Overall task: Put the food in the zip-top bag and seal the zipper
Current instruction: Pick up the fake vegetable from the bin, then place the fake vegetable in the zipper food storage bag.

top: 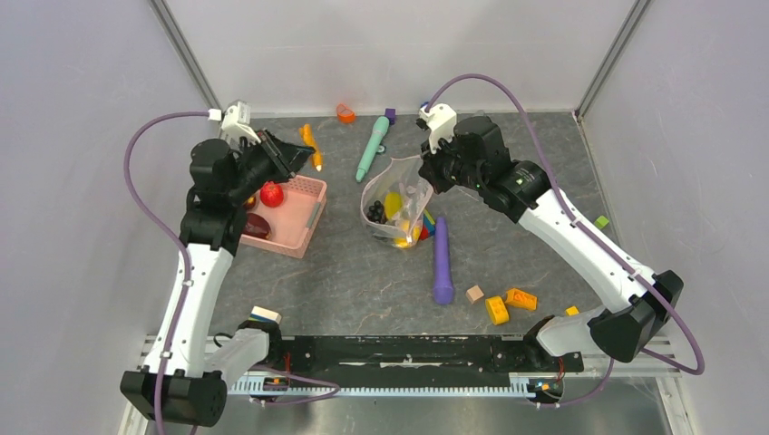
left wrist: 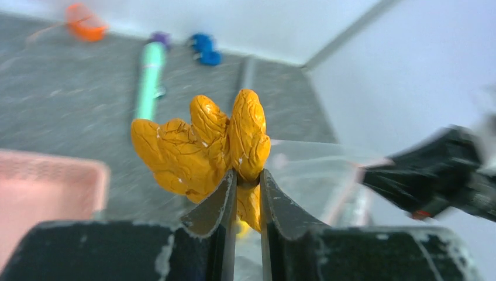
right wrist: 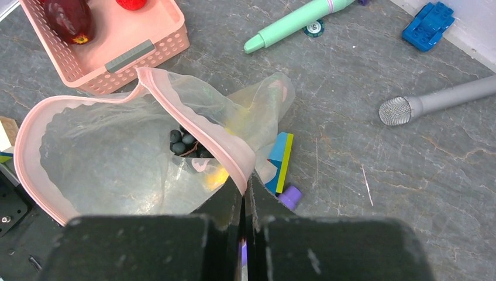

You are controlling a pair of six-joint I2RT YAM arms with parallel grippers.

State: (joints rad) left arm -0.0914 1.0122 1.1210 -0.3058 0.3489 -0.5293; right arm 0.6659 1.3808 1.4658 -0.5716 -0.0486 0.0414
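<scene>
Left gripper (left wrist: 247, 175) of mine clamps the knobbly orange food (left wrist: 202, 149) low between 2 fingers (light, hard, glossy: it could slip), aloft near the pink basket (left wrist: 52, 193). Right gripper (right wrist: 244, 190) pinches the floppy zip-top bag (right wrist: 117, 152) at its zipper (right wrist: 193, 120), mouth open.

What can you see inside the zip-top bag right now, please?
Through the open mouth of the zip-top bag, a cluster of small dark berries and a yellow piece show. Folded, cloudy plastic covers whatever else lies at the bottom.
</scene>
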